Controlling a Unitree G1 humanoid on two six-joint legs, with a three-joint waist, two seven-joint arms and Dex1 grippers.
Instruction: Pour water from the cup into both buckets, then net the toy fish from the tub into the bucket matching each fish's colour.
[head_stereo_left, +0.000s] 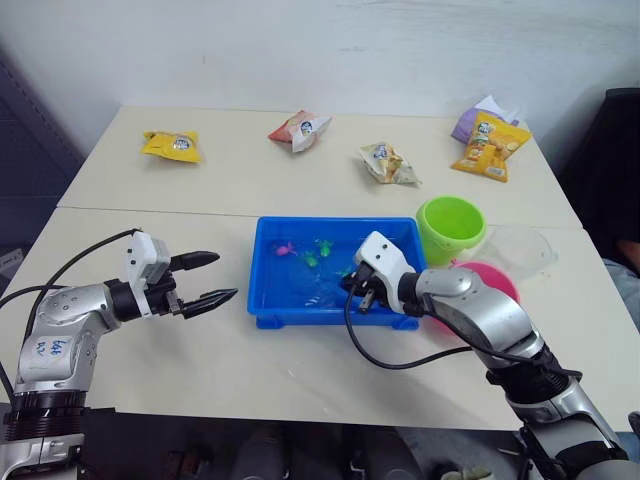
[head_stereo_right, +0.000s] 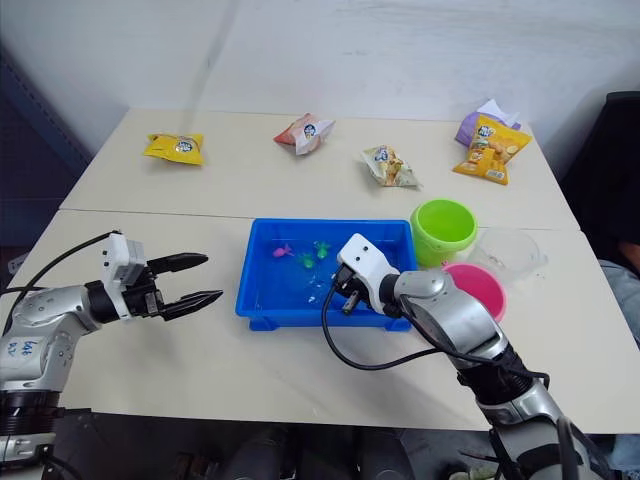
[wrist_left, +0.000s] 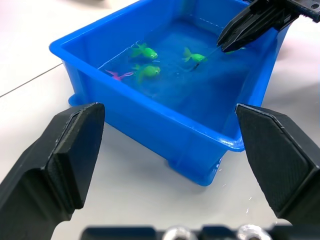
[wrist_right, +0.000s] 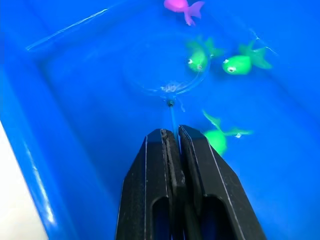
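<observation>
Right tool (wrist_right: 172, 137) clenched on thin handle of small blue-rimmed net (wrist_right: 172, 82), light and bendy; left tool (head_stereo_left: 215, 280) released.

left pincer (head_stereo_right: 196, 282) open beside tub (head_stereo_right: 262, 310); right pincer (head_stereo_right: 342, 298) over tub; buckets (head_stereo_right: 445, 232) right of tub

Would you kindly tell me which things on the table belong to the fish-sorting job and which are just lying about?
Job:
- blue tub with water
- green fish and pink fish
- net, handle pinched in the right gripper
- green bucket, pink bucket
- clear cup

Lying about:
- snack packets along the far edge: yellow, red-and-white, pale, orange, purple
</observation>
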